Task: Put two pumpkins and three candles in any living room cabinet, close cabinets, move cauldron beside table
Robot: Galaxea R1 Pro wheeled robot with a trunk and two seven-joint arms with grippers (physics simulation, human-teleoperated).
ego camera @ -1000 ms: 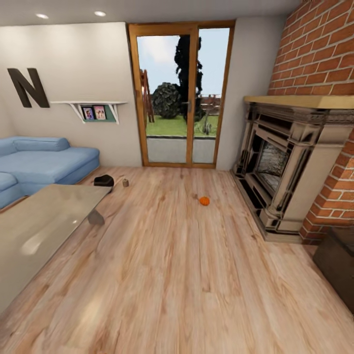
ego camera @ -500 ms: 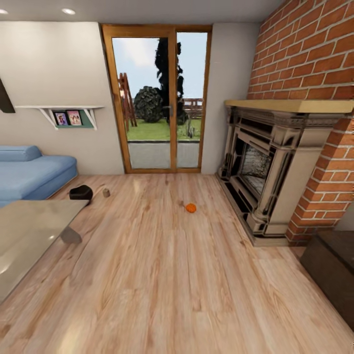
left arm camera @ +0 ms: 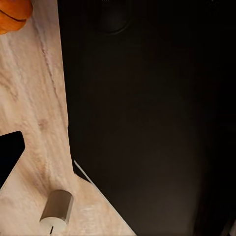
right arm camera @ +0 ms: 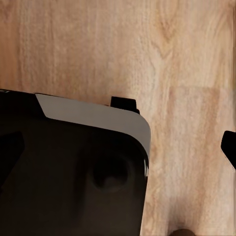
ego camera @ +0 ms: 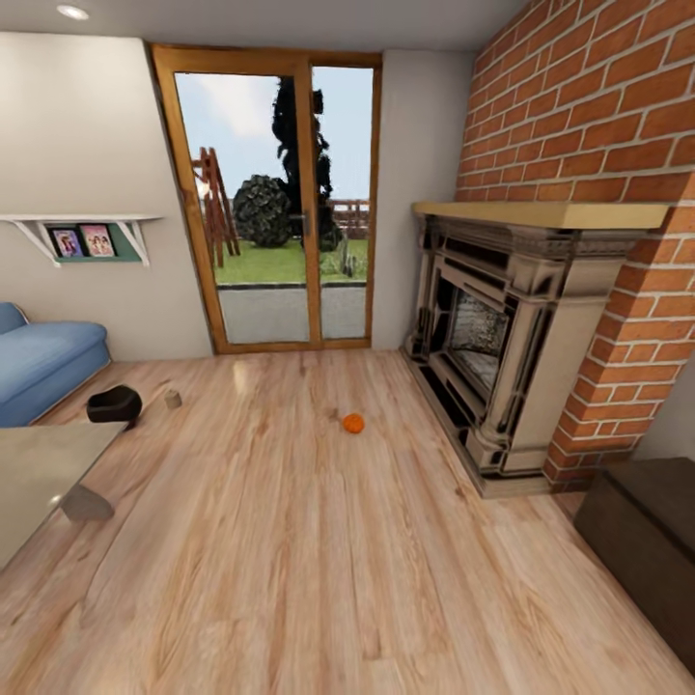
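Note:
A small orange pumpkin (ego camera: pixel 353 423) sits on the wood floor mid-room, left of the fireplace. Far left, a candle (ego camera: pixel 173 399) stands on the floor beside the black cauldron (ego camera: pixel 114 404). One end of the dark-brown cabinet (ego camera: pixel 642 526) shows at the lower right, its front shut. In the left wrist view, another pumpkin (left arm camera: pixel 12 14) and a candle (left arm camera: pixel 56 209) lie on the floor beside my dark base. My left gripper (left arm camera: pixel 118 157) shows one finger (left arm camera: pixel 10 155) at the frame edge. My right gripper (right arm camera: pixel 118 147) hangs open over bare floor, holding nothing.
A glass-topped table (ego camera: pixel 39 468) stands at the near left, with a blue sofa (ego camera: pixel 43 357) behind it. An ornate grey fireplace (ego camera: pixel 502 357) in a red brick wall fills the right side. A glazed door (ego camera: pixel 275 203) is straight ahead. Open floor lies between them.
The whole head view has swung to the right, so the camera has turned. The pumpkin, candle and cauldron have stayed where they were on the floor.

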